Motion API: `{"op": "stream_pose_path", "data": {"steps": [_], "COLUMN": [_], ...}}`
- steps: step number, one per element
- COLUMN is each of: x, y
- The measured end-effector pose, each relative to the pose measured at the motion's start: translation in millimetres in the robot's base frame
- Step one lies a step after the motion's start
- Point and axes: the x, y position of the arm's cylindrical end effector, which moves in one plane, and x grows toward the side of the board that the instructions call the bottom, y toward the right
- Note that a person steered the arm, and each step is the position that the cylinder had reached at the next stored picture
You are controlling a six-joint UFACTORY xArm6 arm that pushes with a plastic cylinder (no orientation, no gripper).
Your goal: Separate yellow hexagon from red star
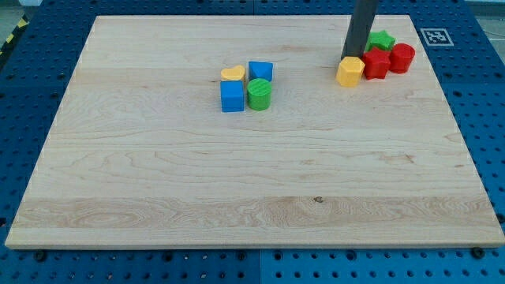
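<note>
The yellow hexagon (349,71) lies near the board's upper right. It touches the red star (376,64) on its right side. My tip (353,57) stands just above the hexagon's top edge, touching or nearly touching it, and to the left of the star. A green star (383,40) sits above the red star, and a red cylinder (402,57) sits to the red star's right.
A second cluster lies left of centre at the top: a yellow heart (232,74), a blue block (260,72), a blue cube (232,96) and a green cylinder (259,94). The wooden board (237,181) ends close to the right-hand cluster, beside a marker tag (434,36).
</note>
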Motion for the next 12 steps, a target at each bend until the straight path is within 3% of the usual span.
{"op": "stream_pose_path", "data": {"steps": [6,10,12], "x": [79,88,88], "y": [3,33,21]}}
